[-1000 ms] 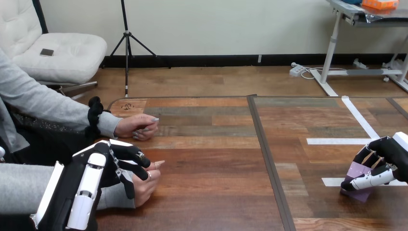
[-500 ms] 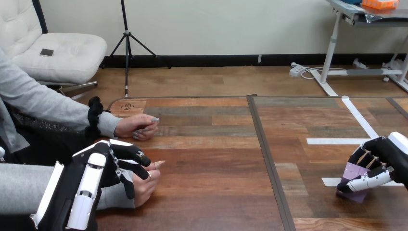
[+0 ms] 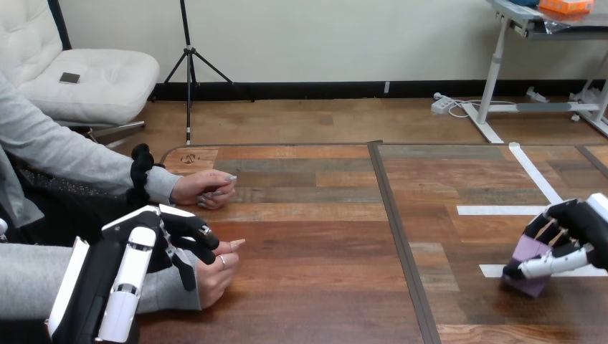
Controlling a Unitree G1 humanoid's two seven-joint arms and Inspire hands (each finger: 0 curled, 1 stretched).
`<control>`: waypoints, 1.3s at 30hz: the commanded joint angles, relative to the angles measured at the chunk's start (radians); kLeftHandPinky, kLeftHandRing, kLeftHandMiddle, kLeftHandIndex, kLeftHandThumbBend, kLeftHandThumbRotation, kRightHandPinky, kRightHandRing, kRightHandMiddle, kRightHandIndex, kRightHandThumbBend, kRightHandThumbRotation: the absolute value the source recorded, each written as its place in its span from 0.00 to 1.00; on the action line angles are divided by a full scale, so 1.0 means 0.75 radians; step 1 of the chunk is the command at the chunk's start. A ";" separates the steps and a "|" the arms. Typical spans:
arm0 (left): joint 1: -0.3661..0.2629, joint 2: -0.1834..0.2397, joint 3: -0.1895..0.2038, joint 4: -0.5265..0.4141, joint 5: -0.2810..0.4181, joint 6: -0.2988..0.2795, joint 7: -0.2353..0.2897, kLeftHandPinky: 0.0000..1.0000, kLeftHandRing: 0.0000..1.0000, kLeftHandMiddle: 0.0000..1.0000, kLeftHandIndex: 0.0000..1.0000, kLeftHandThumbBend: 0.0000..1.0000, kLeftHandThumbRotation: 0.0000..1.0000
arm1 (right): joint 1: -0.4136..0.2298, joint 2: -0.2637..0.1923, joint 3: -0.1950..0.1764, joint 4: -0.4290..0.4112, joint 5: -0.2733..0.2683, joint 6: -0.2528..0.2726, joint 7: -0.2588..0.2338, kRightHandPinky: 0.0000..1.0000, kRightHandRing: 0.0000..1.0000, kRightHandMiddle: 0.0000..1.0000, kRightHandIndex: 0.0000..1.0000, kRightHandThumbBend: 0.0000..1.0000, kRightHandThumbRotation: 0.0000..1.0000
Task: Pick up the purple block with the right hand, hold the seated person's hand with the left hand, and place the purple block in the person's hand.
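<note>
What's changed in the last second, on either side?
The right hand, curled round the purple block, has edged a little left with it, and the block looks more tilted; whether it is off the table I cannot tell. The left hand has drifted slightly left, fingers still curled over the person's hand. The person's farther hand has not moved.

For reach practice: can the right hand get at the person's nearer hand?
Likely not: bare table lies ahead of the right hand and purple block, but the left hand curls over the person's hand.
</note>
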State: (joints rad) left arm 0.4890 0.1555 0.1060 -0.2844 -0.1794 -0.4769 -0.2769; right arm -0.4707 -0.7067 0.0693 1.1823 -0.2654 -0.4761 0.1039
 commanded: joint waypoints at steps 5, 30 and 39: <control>-0.091 -0.002 0.015 0.016 0.014 -0.033 0.027 0.23 0.43 0.49 0.45 0.00 0.99 | -0.037 0.027 -0.070 -0.073 0.093 -0.064 0.010 0.32 0.36 0.40 0.40 0.90 0.00; -0.081 0.012 0.013 0.005 0.031 0.012 0.044 0.24 0.46 0.52 0.47 0.02 0.93 | 0.010 0.155 -0.216 -0.084 0.309 -0.104 0.004 0.33 0.36 0.39 0.41 0.89 0.00; -0.088 0.018 0.018 0.018 0.039 0.001 0.038 0.25 0.47 0.52 0.47 0.01 0.90 | 0.029 0.209 -0.273 -0.072 0.386 -0.160 0.041 0.34 0.37 0.40 0.41 0.88 0.00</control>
State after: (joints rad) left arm 0.4690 0.1567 0.1074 -0.2747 -0.1553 -0.4666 -0.2491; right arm -0.4185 -0.5855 -0.0905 1.1737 -0.0191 -0.5470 0.1233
